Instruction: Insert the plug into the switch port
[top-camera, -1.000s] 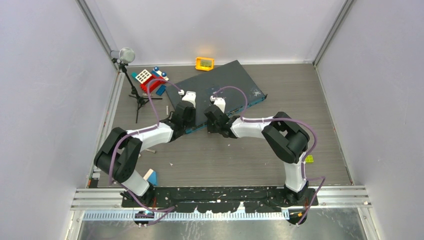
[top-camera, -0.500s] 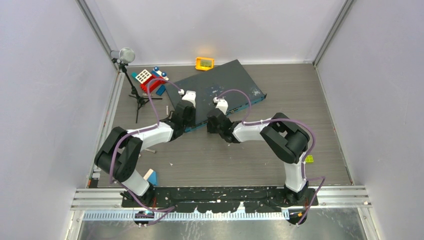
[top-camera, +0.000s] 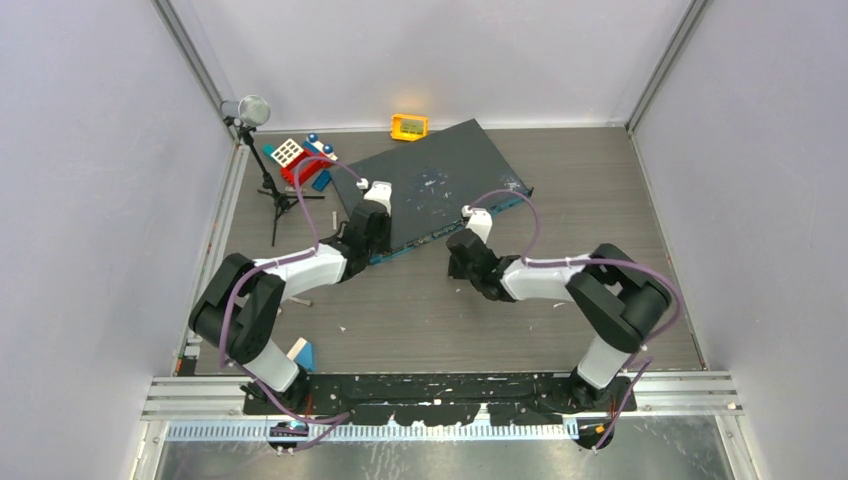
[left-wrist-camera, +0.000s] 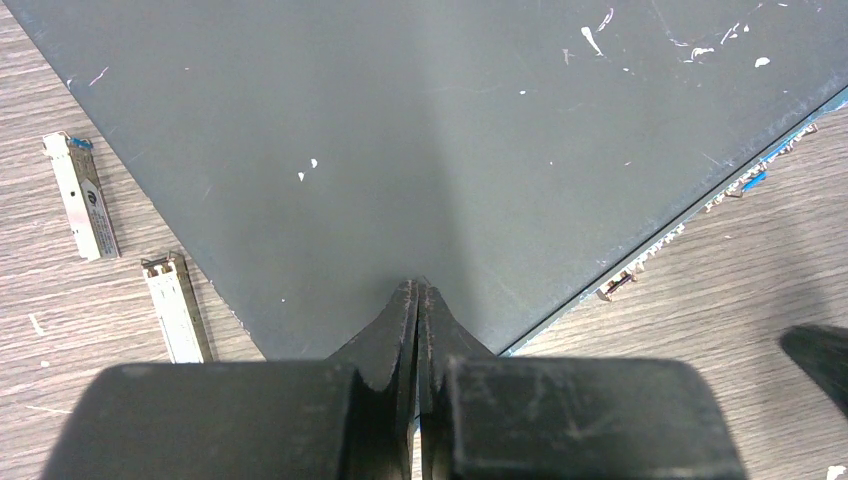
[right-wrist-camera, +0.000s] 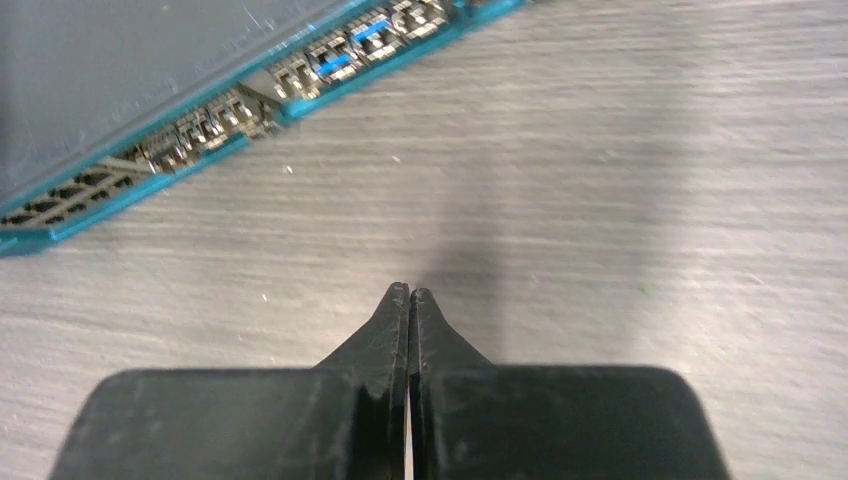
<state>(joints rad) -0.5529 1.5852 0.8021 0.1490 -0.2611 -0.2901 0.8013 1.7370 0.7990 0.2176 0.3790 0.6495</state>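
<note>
The switch (top-camera: 440, 180) is a flat dark-grey box with white scuffs, lying at a slant at the back middle. Its teal front face (top-camera: 450, 229) carries the row of ports (right-wrist-camera: 200, 125); some hold blue-tabbed plugs (right-wrist-camera: 340, 58). My left gripper (left-wrist-camera: 416, 286) is shut and empty, its tips on the switch top near the near-left corner (top-camera: 370, 235). My right gripper (right-wrist-camera: 410, 292) is shut and empty over bare floor, a short way in front of the teal face (top-camera: 465, 255). Two small silver plug modules (left-wrist-camera: 80, 195) (left-wrist-camera: 178, 307) lie on the floor left of the switch.
A small orange-yellow box (top-camera: 409, 127) sits behind the switch. Toy bricks (top-camera: 298, 160) and a tripod stand (top-camera: 265, 175) are at the back left. A blue block (top-camera: 303, 353) lies by the left base and a yellow-green bit (top-camera: 619, 318) by the right arm. Walls enclose the floor.
My right gripper has moved to the right and a little nearer, away from the teal face. The left arm has not moved.
</note>
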